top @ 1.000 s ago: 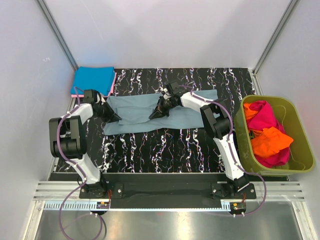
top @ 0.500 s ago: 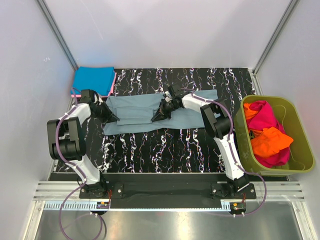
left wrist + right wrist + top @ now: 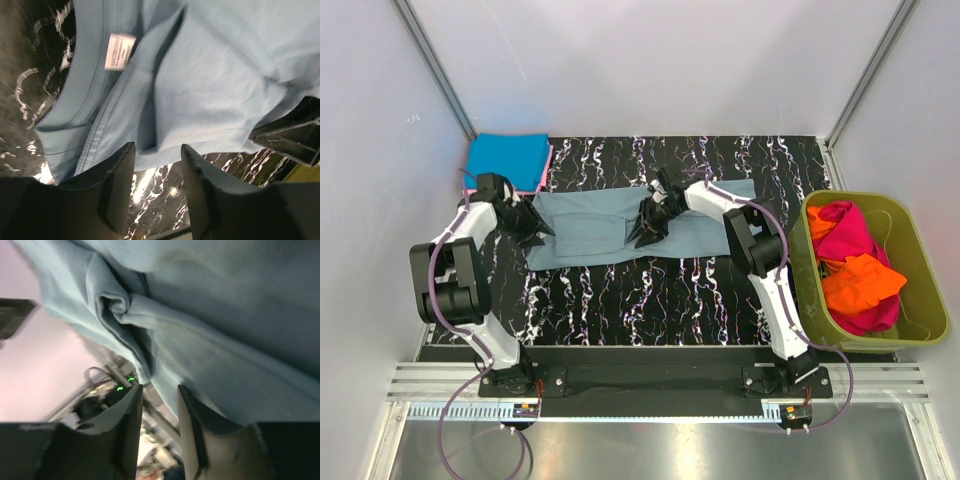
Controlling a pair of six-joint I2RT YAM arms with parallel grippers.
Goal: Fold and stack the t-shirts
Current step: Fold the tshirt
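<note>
Grey-blue shirt [image 3: 610, 215] is laid flat along table's [image 3: 720, 290] far half. L gripper [image 3: 542, 232] is seen spread at its left end, R gripper [image 3: 638, 240] spread mid-shirt; nothing pinched.

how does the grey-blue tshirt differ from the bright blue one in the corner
The dusty grey-blue cloth t-shirt lies as a long band across the black marbled mat; the bright blue cloth t-shirt is a compact folded rectangle. The grey-blue one lies on the mat, the bright blue on a pink cloth. Both are plain.
</note>
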